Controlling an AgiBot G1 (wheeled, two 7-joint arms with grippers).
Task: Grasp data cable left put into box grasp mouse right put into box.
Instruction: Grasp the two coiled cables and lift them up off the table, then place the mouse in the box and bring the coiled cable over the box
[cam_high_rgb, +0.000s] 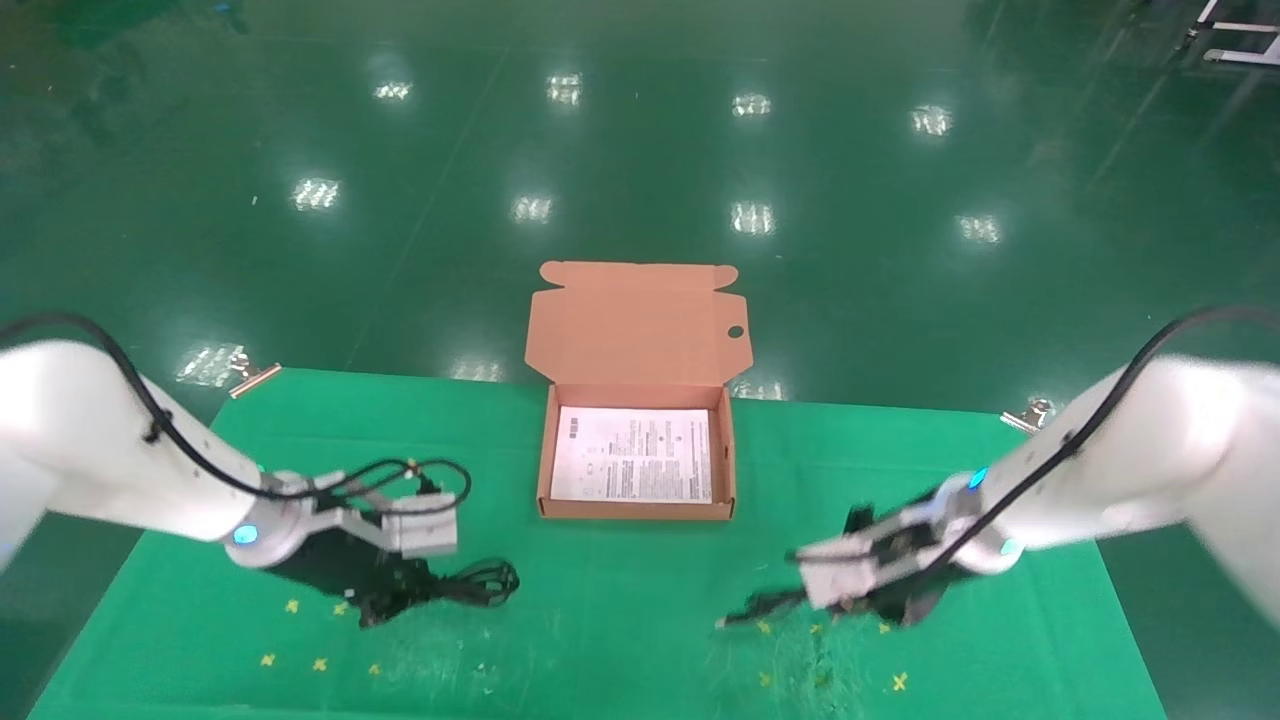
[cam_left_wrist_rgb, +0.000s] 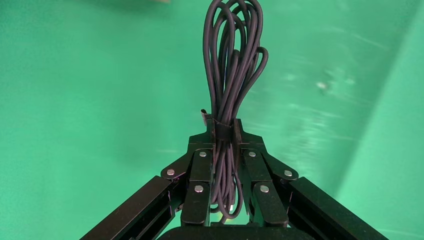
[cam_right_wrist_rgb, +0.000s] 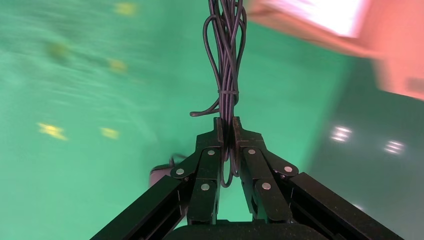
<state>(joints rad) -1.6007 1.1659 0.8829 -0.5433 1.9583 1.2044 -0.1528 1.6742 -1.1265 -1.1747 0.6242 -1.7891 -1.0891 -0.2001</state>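
Left end effector (cam_left_wrist_rgb: 224, 137): fingers clamped on the data cable (cam_left_wrist_rgb: 231, 70) at its bound waist. The bundle's long axis runs straight out past the fingertips, loops leading. In the head view the left end effector (cam_high_rgb: 400, 590) sits low over the near-left tabletop (cam_high_rgb: 620, 620), and the cable (cam_high_rgb: 480, 583) points inward, toward the middle.

Right end effector (cam_right_wrist_rgb: 228, 131): fingers closed on a tied bundle of thin black cord (cam_right_wrist_rgb: 226, 60), apparently the mouse's own lead. A rounded dark body at the edge of the right wrist view may be the mouse (cam_right_wrist_rgb: 161, 176); cannot tell for sure. From the head camera the right end effector (cam_high_rgb: 890, 595) is near-right, blurred, with a plug end trailing toward the centre.

Box (cam_high_rgb: 545, 460): open at the far centre of the tabletop, lid tilted back, only a white leaflet (cam_high_rgb: 632, 455) lying flat inside. No cable or mouse in it yet.

Judgement: the box lies ahead and inward of both arms, about equally far. The left carry goes forward and rightward; turning the cable's long axis along the box would help it fit.
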